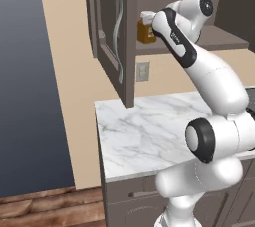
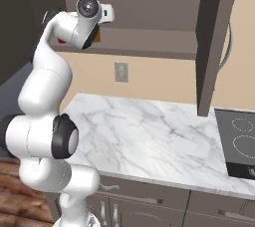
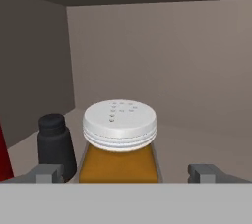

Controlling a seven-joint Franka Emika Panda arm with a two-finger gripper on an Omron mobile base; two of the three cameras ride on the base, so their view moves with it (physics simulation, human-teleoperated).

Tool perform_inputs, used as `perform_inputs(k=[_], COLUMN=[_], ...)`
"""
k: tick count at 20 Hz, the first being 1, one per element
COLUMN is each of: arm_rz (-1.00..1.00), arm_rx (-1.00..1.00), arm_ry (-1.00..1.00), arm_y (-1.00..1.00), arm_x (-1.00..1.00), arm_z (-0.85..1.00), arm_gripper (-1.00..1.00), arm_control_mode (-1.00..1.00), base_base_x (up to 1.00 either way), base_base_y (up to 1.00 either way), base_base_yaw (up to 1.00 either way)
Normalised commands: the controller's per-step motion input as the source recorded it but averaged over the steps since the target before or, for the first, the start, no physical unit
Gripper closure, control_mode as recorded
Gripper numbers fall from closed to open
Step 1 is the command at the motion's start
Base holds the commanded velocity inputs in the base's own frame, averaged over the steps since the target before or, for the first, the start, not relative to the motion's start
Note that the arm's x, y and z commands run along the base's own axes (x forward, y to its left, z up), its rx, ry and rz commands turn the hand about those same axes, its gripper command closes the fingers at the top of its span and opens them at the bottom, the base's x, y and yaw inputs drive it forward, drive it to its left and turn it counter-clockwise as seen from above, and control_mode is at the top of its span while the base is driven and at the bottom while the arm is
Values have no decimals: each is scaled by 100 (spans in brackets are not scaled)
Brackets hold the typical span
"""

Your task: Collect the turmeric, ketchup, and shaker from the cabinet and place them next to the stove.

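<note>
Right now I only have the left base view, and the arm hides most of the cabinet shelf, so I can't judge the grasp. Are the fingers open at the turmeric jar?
Observer: Yes. In the hand view the gripper is open, with one tip on each side of the turmeric, and neither tip touches it.
Operator: Is anything standing close to it?
Observer: A small black shaker stands just beside the jar, on the hand view's left.
Operator: And the ketchup?
Observer: A red sliver at the hand view's left edge, beyond the shaker, is probably the ketchup. Too little of it shows to be sure.
</note>
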Motion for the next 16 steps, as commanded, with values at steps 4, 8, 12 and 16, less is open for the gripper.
perform_inputs(k=[4, 8, 12, 16], arm_rz=[0, 0, 0, 0], arm_rx=[0, 0, 0, 0], arm_ry=[1, 4, 7, 8], arm_y=[3, 9, 8, 0], arm_x=[10, 7, 4, 6], arm_z=[0, 0, -2, 0], arm_gripper=[-100, -100, -100, -100], arm_control_mode=[-100, -100, -100, -100], base_base_x=[0, 0, 0, 0], base_base_y=[0, 0, 0, 0], base_base_yaw=[0, 0, 0, 0])
